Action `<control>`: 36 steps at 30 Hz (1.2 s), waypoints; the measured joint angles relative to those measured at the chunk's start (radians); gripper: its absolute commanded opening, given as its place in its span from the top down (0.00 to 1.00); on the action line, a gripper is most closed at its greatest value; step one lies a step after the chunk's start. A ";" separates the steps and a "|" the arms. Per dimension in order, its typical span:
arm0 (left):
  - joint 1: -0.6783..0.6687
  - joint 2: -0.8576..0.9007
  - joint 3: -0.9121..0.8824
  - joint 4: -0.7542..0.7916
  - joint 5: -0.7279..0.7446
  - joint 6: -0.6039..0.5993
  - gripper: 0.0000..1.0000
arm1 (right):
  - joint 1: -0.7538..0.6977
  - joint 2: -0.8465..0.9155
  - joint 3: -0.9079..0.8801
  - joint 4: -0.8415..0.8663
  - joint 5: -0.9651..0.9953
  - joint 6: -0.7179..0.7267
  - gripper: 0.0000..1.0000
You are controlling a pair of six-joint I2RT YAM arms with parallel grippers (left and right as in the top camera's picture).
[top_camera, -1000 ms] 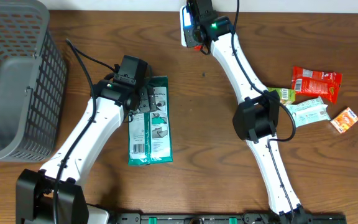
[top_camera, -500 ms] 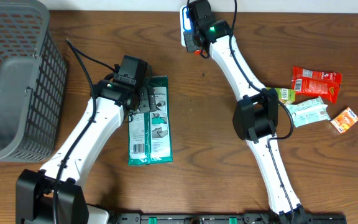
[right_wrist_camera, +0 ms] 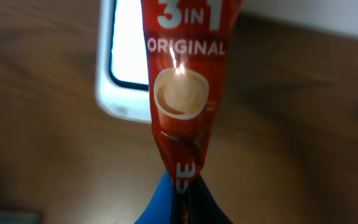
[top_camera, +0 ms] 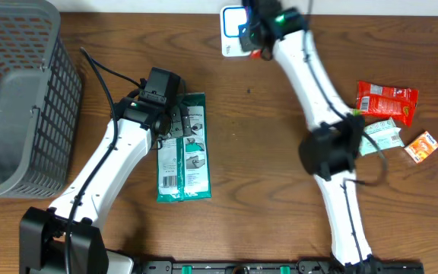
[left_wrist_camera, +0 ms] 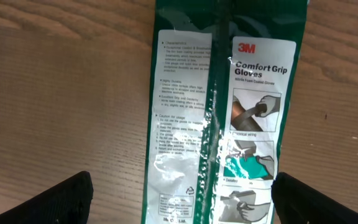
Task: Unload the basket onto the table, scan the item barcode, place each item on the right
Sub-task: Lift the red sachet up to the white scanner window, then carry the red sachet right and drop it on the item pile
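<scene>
Currently the red coffee sachet (right_wrist_camera: pixel 179 93), printed "3 in 1 Original", is pinched by one end in my right gripper (right_wrist_camera: pixel 180 194), whose jaws are closed tight on it. I hold it at the far edge of the tabletop (top_camera: pixel 249 160), over the white scanner (right_wrist_camera: pixel 124 59), where it covers part of the bright screen; I cannot tell whether the two touch. My left gripper (left_wrist_camera: pixel 180 200) stands wide and holds nothing, one finger on either side of a green pack of gloves (left_wrist_camera: pixel 229 93) that lies flat on the wood, label up. A grey basket (top_camera: pixel 14 91) sits at the left edge. Near the right edge lie a red snack packet (top_camera: pixel 386 101), a pale wrapped bar (top_camera: pixel 379 138) and a small orange packet (top_camera: pixel 421 146), close together.
</scene>
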 measured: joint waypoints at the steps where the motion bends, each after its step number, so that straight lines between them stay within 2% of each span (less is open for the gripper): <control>1: 0.000 0.000 0.000 -0.001 0.000 0.000 0.07 | -0.002 -0.044 0.000 -0.019 0.000 0.000 0.99; 3: 0.000 0.000 0.000 -0.001 0.000 0.000 0.07 | -0.019 -0.228 0.004 -0.126 0.002 -0.009 0.99; 6: 0.000 0.000 0.000 -0.002 0.000 0.000 0.07 | -0.062 -0.396 0.025 -0.294 0.003 -0.031 0.99; 9: 0.000 0.000 0.000 -0.001 0.000 0.000 0.07 | -0.138 -0.475 0.035 -0.429 0.018 -0.039 0.99; 13: 0.000 0.000 0.000 0.000 0.000 0.000 0.07 | -0.303 -0.453 -0.007 -0.606 0.069 -0.042 0.99; 17: 0.000 0.000 0.000 0.000 0.000 0.000 0.07 | -0.447 -0.426 -0.203 -0.539 0.090 -0.027 0.99; 18: 0.000 0.000 0.000 0.000 0.000 0.000 0.07 | -0.510 -0.420 -0.341 -0.473 0.098 -0.014 0.99; 20: 0.000 0.000 0.000 0.000 0.000 0.000 0.07 | -0.547 -0.414 -0.444 -0.419 0.103 -0.007 0.98; 21: 0.000 0.000 0.000 0.000 0.000 0.000 0.07 | -0.565 -0.414 -0.499 -0.377 0.105 -0.006 0.94; 22: 0.000 0.000 0.000 -0.001 0.000 0.000 0.07 | -0.581 -0.414 -0.566 -0.327 0.106 -0.004 0.87; 24: 0.000 0.000 0.000 -0.001 0.000 0.000 0.07 | -0.620 -0.406 -0.723 -0.240 0.106 0.000 0.45; 25: 0.000 0.000 0.000 0.000 0.000 0.000 0.07 | -0.636 -0.406 -0.785 -0.193 0.105 0.005 0.28; 26: 0.000 0.000 0.000 0.000 0.000 0.000 0.07 | -0.659 -0.405 -0.859 -0.150 0.107 0.003 0.20; 28: 0.000 0.000 0.000 0.000 0.000 0.000 0.07 | -0.679 -0.405 -0.935 -0.091 0.106 0.007 0.13; 31: 0.000 0.000 0.000 0.000 0.000 0.000 0.07 | -0.685 -0.405 -0.954 -0.082 0.103 0.009 0.13; 36: 0.000 0.000 0.000 0.000 0.000 0.000 0.07 | -0.684 -0.406 -0.867 -0.214 0.060 0.000 0.12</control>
